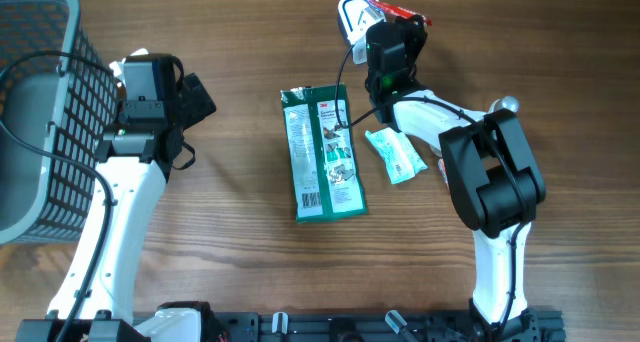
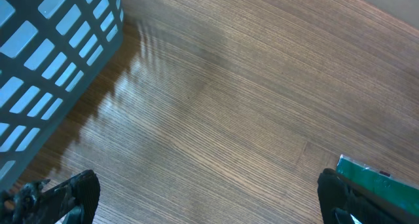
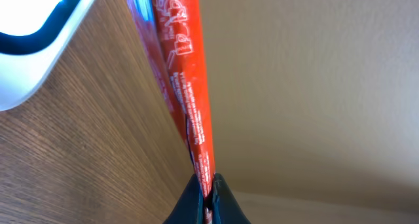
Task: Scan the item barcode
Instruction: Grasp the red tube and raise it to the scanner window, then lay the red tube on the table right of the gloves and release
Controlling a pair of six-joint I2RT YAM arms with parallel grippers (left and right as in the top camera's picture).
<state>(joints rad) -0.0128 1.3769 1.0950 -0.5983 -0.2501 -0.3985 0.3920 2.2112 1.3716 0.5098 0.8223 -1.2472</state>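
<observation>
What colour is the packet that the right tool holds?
The packet is red with white print; best in the right wrist view.

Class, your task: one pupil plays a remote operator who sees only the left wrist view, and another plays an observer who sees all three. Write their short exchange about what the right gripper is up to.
Operator: My view shows only the basket, bare wood and a corner of a green package. What is the right gripper doing?
Observer: It is shut on a thin red packet, pinched at one end.
Operator: Where is it holding that?
Observer: Near the far edge of the table, right beside a white device.
</observation>
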